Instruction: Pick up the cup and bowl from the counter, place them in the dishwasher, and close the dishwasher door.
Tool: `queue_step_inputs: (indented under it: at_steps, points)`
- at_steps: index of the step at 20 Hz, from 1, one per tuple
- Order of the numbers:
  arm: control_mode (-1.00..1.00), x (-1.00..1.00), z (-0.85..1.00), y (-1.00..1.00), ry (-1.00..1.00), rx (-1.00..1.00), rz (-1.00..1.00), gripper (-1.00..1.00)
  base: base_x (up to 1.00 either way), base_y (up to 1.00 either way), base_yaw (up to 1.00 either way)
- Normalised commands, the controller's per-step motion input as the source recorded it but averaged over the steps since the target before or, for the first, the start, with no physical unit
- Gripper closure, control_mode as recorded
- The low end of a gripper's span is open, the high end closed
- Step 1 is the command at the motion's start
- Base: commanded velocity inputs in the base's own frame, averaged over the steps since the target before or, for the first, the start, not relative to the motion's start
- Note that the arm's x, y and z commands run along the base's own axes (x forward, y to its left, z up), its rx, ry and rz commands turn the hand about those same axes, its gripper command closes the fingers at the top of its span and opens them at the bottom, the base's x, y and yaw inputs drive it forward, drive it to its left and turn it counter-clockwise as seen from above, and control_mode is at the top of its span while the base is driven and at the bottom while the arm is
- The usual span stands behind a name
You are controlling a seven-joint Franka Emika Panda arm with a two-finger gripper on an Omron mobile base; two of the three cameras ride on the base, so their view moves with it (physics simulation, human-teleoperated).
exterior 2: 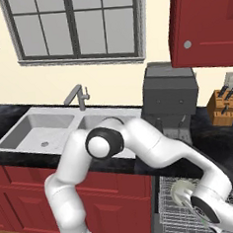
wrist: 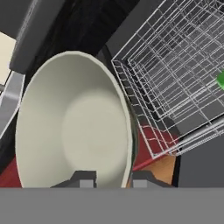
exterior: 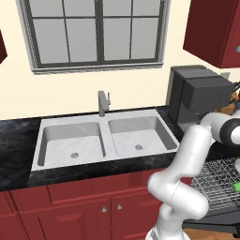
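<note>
The gripper (wrist: 111, 179) pinches the rim of the cream bowl (wrist: 74, 122), carried beside the dishwasher's wire rack (wrist: 175, 74); next, I judge, it must lower the bowl into the rack and release.

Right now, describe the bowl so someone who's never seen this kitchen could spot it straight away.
Find the dark coffee machine on the black counter, right of the double sink. Below it the dishwasher's wire rack is pulled out. The bowl sits between the gripper's fingertips beside that rack: round, smooth, off-white and empty, unlike the small green item in the rack.
</note>
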Motion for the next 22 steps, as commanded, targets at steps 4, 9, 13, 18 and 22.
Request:
queue_step_inputs:
  at_steps: [4,9,13,18,22]
  points:
    - [-1.0,0.03,-0.45,0.01,0.06,0.0,0.0,1.0,0.0,0.0,0.0]
    - [-1.0,0.09,-0.33,0.0,0.06,-0.04,0.0,1.0,0.0,0.0,0.0]
    - [-1.0,0.13,-0.28,0.0,0.05,-0.17,0.0,1.0,0.0,0.0,0.0]
    - [-1.0,0.2,-0.2,0.0,0.0,-0.2,0.0,1.0,0.0,0.0,0.0]
    - [-1.0,0.15,-0.28,0.0,0.0,-0.14,0.0,1.0,0.0,0.0,0.0]
